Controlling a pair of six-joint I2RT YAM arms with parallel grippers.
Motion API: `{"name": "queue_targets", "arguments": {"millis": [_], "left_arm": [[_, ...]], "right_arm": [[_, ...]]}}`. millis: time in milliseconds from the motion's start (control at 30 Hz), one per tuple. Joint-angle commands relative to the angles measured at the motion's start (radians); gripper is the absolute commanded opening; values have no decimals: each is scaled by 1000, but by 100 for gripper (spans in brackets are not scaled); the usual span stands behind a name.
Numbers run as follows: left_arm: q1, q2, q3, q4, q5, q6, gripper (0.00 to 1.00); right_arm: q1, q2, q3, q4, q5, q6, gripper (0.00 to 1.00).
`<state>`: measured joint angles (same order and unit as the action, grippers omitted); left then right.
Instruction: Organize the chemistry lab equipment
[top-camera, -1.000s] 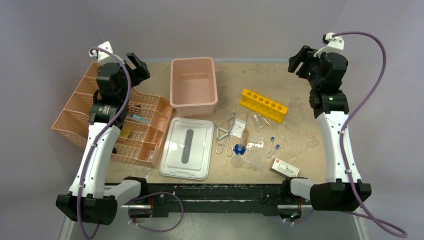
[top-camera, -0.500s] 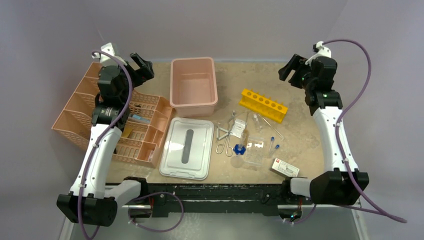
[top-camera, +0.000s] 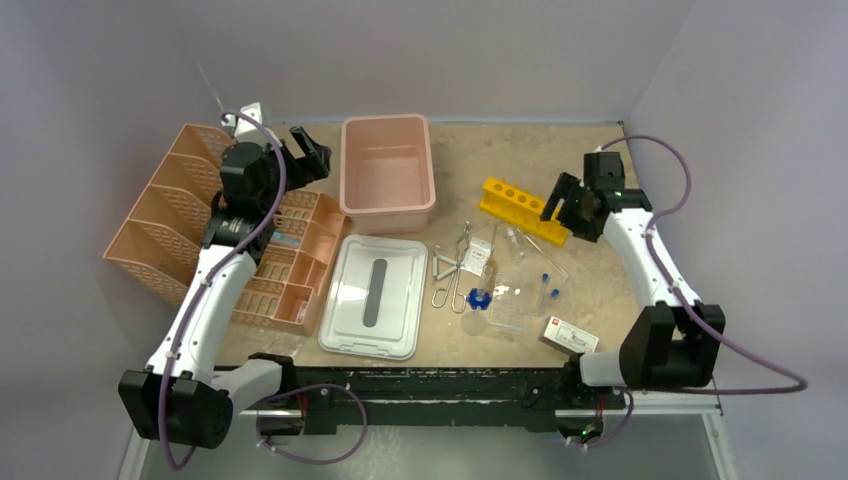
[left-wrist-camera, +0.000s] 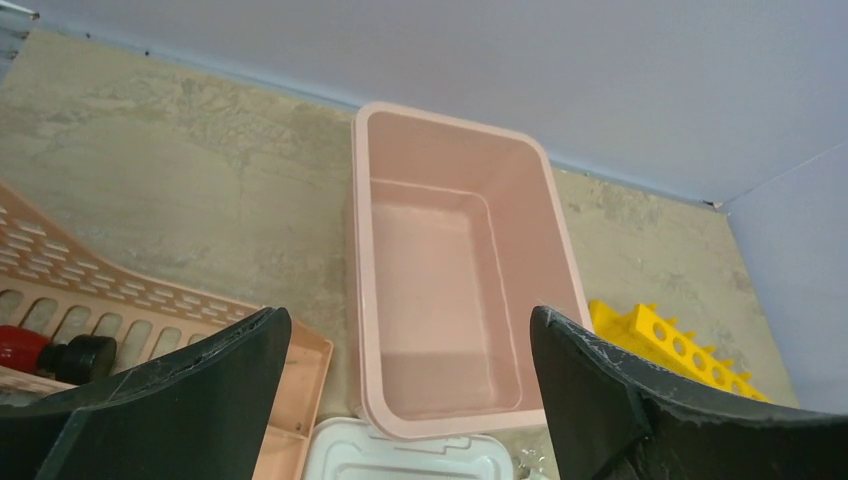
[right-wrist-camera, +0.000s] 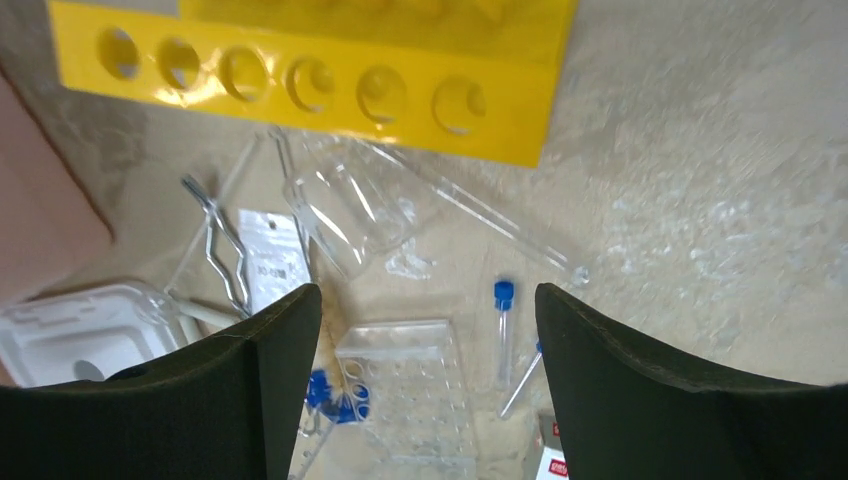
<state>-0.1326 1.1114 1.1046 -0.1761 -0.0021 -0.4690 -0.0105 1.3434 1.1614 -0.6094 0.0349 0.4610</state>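
The equipment lies right of centre: a yellow holed rack (top-camera: 526, 209), wire metal tongs (top-camera: 452, 270), a small packet (top-camera: 479, 253), a glass tube (top-camera: 545, 253), two blue-capped vials (top-camera: 545, 287) and a clear plastic tray (top-camera: 510, 303). My right gripper (top-camera: 560, 208) is open and empty, hovering over the rack's right end. Its wrist view shows the rack (right-wrist-camera: 310, 75), a glass tube (right-wrist-camera: 480, 215), a vial (right-wrist-camera: 503, 325), the clear tray (right-wrist-camera: 410, 385) and tongs (right-wrist-camera: 222, 245) below the open gripper (right-wrist-camera: 428, 290). My left gripper (top-camera: 305, 150) is open and empty, left of the pink tub.
The pink tub (top-camera: 388, 205) stands open at the back centre, a white lidded box in front. The peach mesh organizer (top-camera: 215, 230) fills the left side. A red-and-white box (top-camera: 571, 335) lies near the front right. The left wrist view shows the tub (left-wrist-camera: 358, 250) and organizer (left-wrist-camera: 150, 310).
My right arm has swung down and left, from high at the back right to just over the yellow rack. My left gripper has moved right, toward the pink tub.
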Motion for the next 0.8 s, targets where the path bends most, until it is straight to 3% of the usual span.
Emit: {"name": "queue_targets", "arguments": {"millis": [0,300,767], "left_arm": [[-8,-3,-33,69,18,-16,89],[-13,6,-51,85,21,-35,87],[-13,23,-32,84,36,-45,86]], "right_arm": [[53,68,-24,-36,58,47,81],[53,241,11,78,181,87,80],[52,415,51,375,160,-64,79]]}}
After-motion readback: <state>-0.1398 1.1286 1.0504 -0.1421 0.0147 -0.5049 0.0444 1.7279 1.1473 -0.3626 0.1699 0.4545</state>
